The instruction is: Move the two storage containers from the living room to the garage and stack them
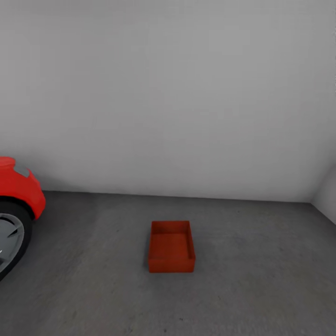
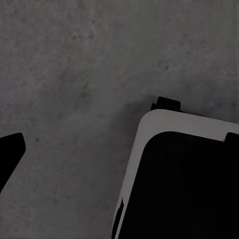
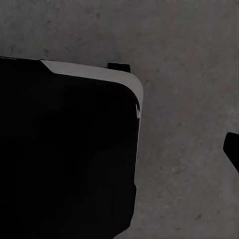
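Note:
One orange-red open-top storage container (image 1: 171,246) stands empty on the dark grey garage floor (image 1: 242,280), near the middle of the head view and a short way out from the white wall. Nothing is stacked on it. In the left wrist view a single dark fingertip (image 2: 10,152) juts in over the bare concrete. The right wrist view likewise has one dark fingertip (image 3: 232,149) at its edge over the floor. Neither fingertip touches or holds anything, and I cannot tell how the jaws stand.
A glossy red car (image 1: 18,191) with its wheel (image 1: 10,242) stands at the left edge. The white wall (image 1: 177,102) runs behind the container and meets a side wall at the right. My black, white-rimmed base (image 2: 184,174) (image 3: 64,149) sits on the concrete.

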You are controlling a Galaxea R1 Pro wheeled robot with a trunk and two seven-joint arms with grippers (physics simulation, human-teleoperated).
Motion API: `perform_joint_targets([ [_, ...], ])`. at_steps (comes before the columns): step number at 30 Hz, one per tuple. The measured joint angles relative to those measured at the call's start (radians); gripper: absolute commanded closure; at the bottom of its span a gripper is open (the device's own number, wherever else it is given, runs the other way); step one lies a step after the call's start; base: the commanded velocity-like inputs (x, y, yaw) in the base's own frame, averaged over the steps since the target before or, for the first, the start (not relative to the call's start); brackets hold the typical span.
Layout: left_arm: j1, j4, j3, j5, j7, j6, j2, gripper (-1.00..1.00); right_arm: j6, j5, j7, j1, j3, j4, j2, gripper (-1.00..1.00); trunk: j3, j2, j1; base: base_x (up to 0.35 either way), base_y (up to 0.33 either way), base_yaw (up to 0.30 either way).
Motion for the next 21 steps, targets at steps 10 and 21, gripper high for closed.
perform_joint_targets([
  [10, 0.0, 0.0, 0.0, 0.0, 0.0, 0.0, 0.0, -1.0, 0.0, 0.0, 0.0, 0.0, 0.0, 0.0, 0.0, -1.0, 0.016, 0.0, 0.0, 0.0, 0.0, 0.0],
  [21, 0.0, 0.0, 0.001, 0.0, 0.0, 0.0, 0.0, -1.0, 0.0, 0.0, 0.0, 0.0, 0.0, 0.0, 0.0, -1.0, 0.034, 0.0, 0.0, 0.0, 0.0, 0.0],
])
